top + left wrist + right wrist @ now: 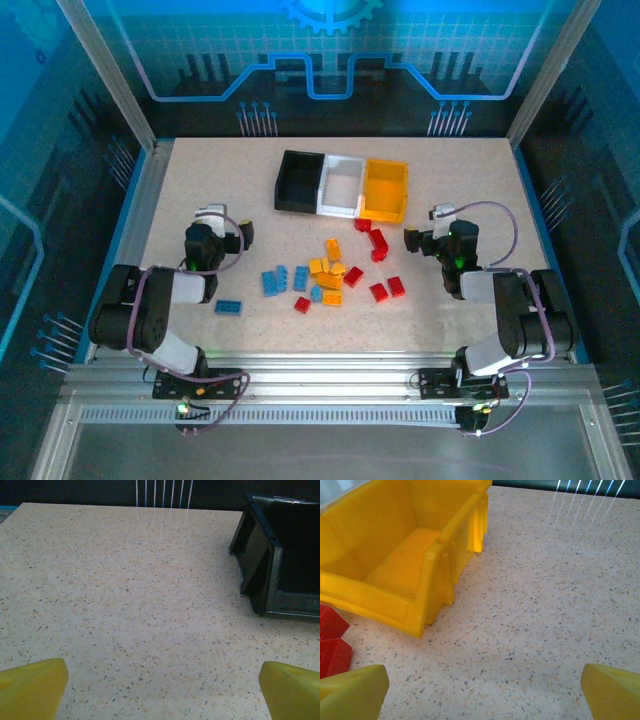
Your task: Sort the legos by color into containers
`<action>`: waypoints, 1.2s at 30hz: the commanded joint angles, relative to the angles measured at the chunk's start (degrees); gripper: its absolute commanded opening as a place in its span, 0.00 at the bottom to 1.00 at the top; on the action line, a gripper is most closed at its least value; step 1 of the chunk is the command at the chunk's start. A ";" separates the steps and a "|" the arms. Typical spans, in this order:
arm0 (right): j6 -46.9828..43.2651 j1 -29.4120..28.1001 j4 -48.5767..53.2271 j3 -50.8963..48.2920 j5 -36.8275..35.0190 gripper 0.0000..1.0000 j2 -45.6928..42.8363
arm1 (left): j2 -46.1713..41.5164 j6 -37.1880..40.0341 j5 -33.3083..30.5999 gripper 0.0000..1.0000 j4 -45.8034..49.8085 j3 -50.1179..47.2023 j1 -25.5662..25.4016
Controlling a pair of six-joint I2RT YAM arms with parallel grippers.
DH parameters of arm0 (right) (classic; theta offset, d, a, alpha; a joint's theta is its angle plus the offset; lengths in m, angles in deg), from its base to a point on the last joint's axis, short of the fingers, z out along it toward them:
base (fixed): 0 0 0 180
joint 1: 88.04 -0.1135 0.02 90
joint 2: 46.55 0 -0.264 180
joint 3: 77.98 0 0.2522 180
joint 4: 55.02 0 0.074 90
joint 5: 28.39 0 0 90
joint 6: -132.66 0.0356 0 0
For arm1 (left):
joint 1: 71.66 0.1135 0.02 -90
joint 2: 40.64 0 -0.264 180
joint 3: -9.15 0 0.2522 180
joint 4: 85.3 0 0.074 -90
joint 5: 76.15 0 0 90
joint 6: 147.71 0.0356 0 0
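Observation:
Three containers stand joined in a row at the back of the table: black (298, 182), white (340, 186) and yellow (385, 190). The legos lie loose in front of them: blue ones (275, 281) to the left, orange ones (328, 272) in the middle, red ones (380, 245) to the right. My left gripper (228, 222) is open over bare table left of the pile, with the black bin (272, 555) ahead to its right. My right gripper (427, 226) is open right of the red bricks. The yellow bin (370, 600) and two red bricks (332, 640) are at its left.
One blue brick (228, 307) lies apart near my left arm. Metal frame posts and blue side rails (140, 190) bound the table. Bare tabletop (125, 605) stretches ahead of my left gripper, and more tabletop (555, 590) lies right of the yellow bin.

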 commanded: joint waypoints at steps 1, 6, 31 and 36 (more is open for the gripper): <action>-0.48 0.11 -1.44 1.00 0.60 1.00 0.33 | 0.05 1.09 1.65 0.99 -0.50 0.08 0.31; -0.19 0.00 -0.47 1.57 -0.30 1.00 0.06 | -0.32 1.05 1.44 0.99 -0.43 -0.05 0.31; 21.13 1.99 77.30 45.80 1.02 1.00 -2.46 | -16.95 -21.36 -5.97 0.99 70.28 35.19 -0.50; 23.64 0.83 81.91 48.50 3.49 1.00 -2.95 | -17.10 -28.31 -3.96 0.99 78.29 39.57 0.31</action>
